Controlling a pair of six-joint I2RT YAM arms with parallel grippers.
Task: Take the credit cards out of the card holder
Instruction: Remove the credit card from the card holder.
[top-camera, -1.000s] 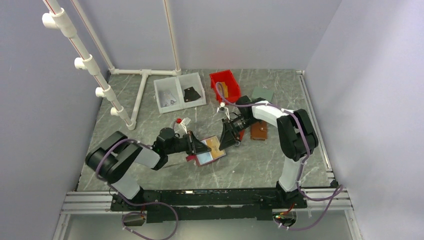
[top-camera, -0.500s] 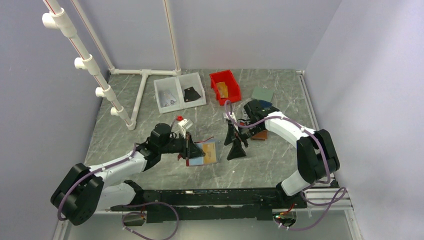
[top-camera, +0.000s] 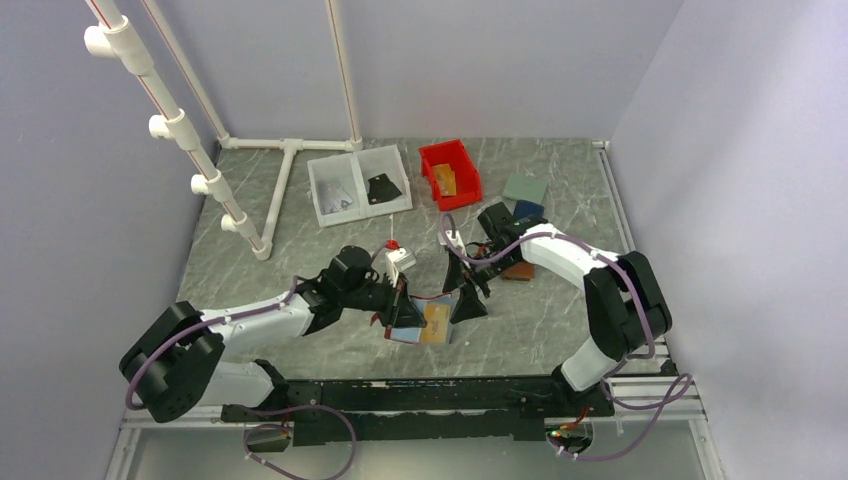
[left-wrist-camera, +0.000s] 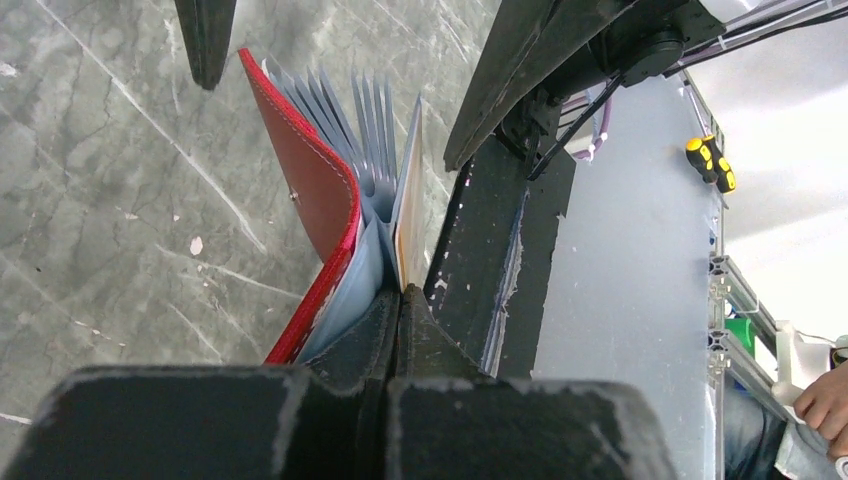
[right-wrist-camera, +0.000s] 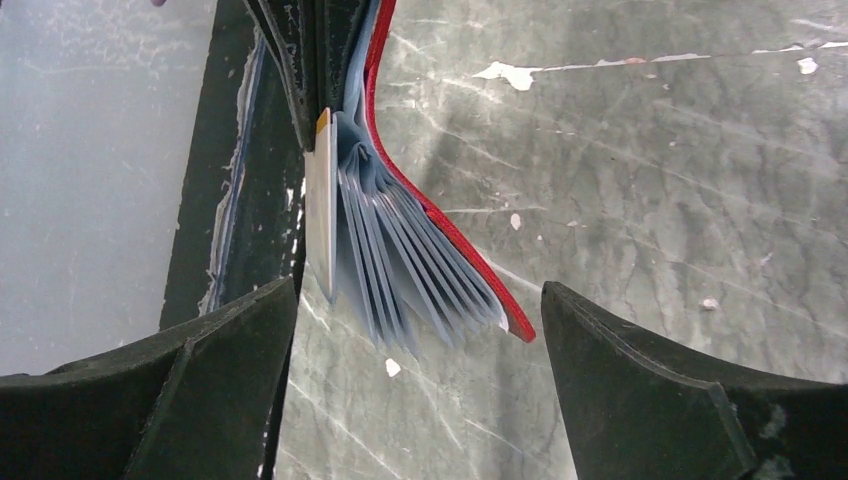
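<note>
The left gripper (left-wrist-camera: 399, 300) is clamped shut on the red card holder (left-wrist-camera: 318, 185), its pale pockets fanned out, near the table's (left-wrist-camera: 120, 200) front edge. A tan-orange credit card (left-wrist-camera: 409, 225) sits in the holder. The right gripper (right-wrist-camera: 418, 300) hangs close by, jaws wide apart.

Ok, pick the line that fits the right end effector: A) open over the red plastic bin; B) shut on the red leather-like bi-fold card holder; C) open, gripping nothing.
C: the right end effector has its fingers wide apart and empty near the red card holder, which the left end effector pinches.
</note>
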